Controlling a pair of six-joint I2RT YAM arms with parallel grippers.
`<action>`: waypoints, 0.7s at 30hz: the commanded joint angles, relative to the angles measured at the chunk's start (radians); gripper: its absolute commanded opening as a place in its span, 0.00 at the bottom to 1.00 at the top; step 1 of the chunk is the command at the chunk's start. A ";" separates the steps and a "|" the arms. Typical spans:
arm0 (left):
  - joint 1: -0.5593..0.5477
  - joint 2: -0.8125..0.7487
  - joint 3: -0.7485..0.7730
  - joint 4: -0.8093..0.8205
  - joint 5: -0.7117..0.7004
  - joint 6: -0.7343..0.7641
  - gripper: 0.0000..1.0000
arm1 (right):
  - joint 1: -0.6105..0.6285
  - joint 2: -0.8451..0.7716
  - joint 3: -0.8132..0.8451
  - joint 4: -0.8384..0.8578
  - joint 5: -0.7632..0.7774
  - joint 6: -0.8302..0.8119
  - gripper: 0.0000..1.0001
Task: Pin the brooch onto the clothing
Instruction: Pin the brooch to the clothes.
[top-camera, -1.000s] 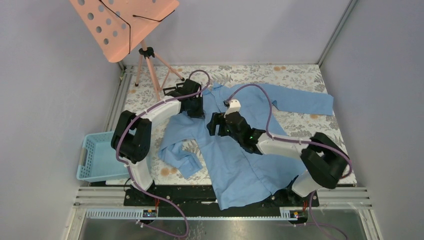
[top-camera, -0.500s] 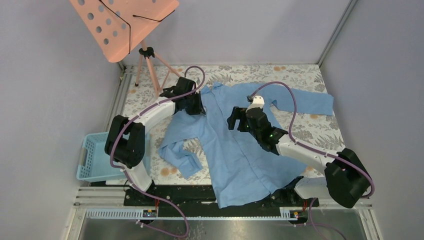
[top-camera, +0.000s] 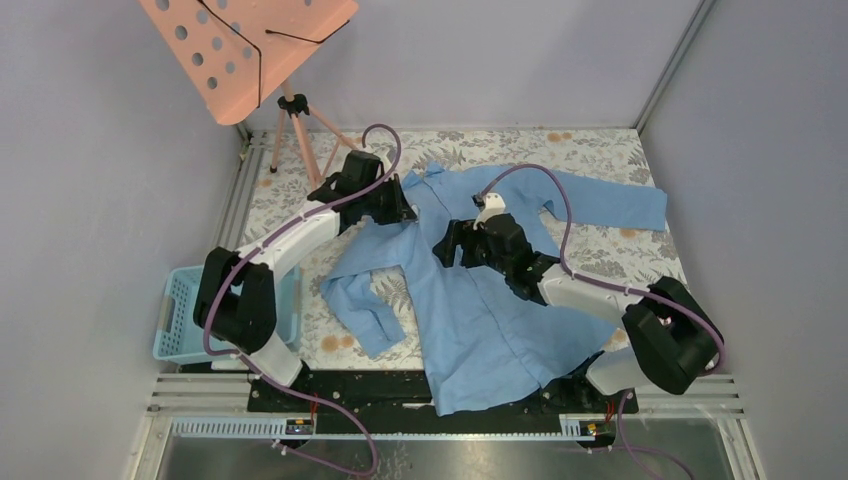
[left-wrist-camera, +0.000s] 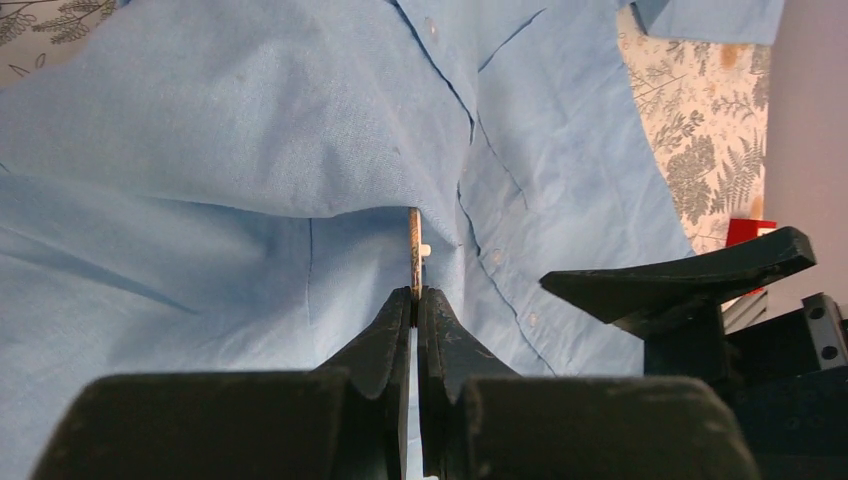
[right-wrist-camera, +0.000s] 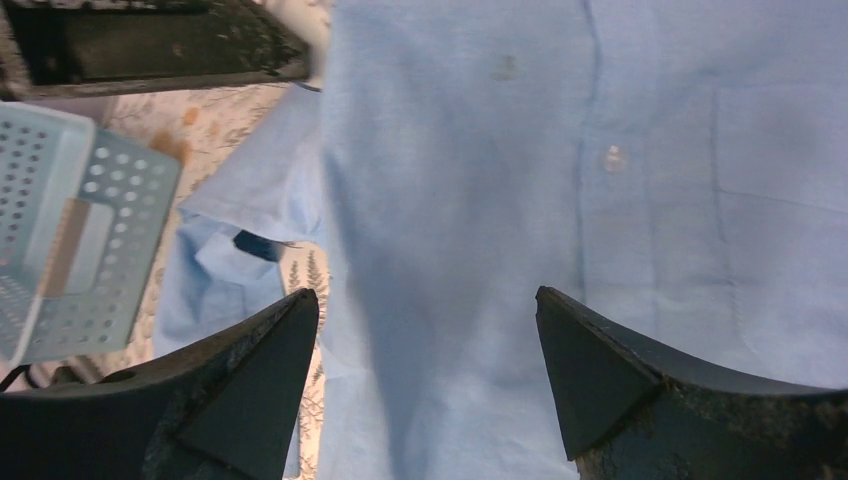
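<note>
Far left: light blue basket (top-camera: 195, 320) at the tabletop (top-camera: 590, 145) edge, well to the left of the left end effector and nearer the arm bases. Pink perforated music stand (top-camera: 245, 45) on its tripod is behind and left of that same end effector. Left end effector (top-camera: 395, 205) sits at the shirt's left shoulder, just beside the collar. In the left wrist view its fingers (left-wrist-camera: 385, 335) are pressed together on the brooch (left-wrist-camera: 414, 250), which shows edge-on as a thin gold-toned strip sticking out past the tips, with a small white bit on its right side. The strip's far end meets a raised fold of fabric; can't tell if it pierces the cloth. The shirt (top-camera: 480, 320) lies front-up on the tabletop under both end effectors, collar at the far side, one sleeve reaching out right, the other folded back at left, hem hanging over the near edge between the arm bases. Right end effector (top-camera: 450, 245) hovers above the shirt front, to the right of the left one, fingers wide apart and holding nothing. In the right wrist view, between its fingers (right-wrist-camera: 590, 370): plain fabric. Placket button (right-wrist-camera: 612, 157) lies ahead of the right finger, and the chest pocket (right-wrist-camera: 780, 260) is off to its right.
</note>
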 joint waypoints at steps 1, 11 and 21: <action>0.004 -0.040 0.019 0.080 0.063 -0.054 0.00 | -0.001 0.026 0.020 0.150 -0.126 -0.001 0.86; 0.004 -0.090 -0.070 0.177 0.042 -0.109 0.00 | -0.001 0.117 0.067 0.182 -0.148 -0.023 0.83; 0.004 -0.132 -0.165 0.241 0.017 -0.137 0.00 | -0.001 0.246 0.149 0.179 -0.171 -0.011 0.41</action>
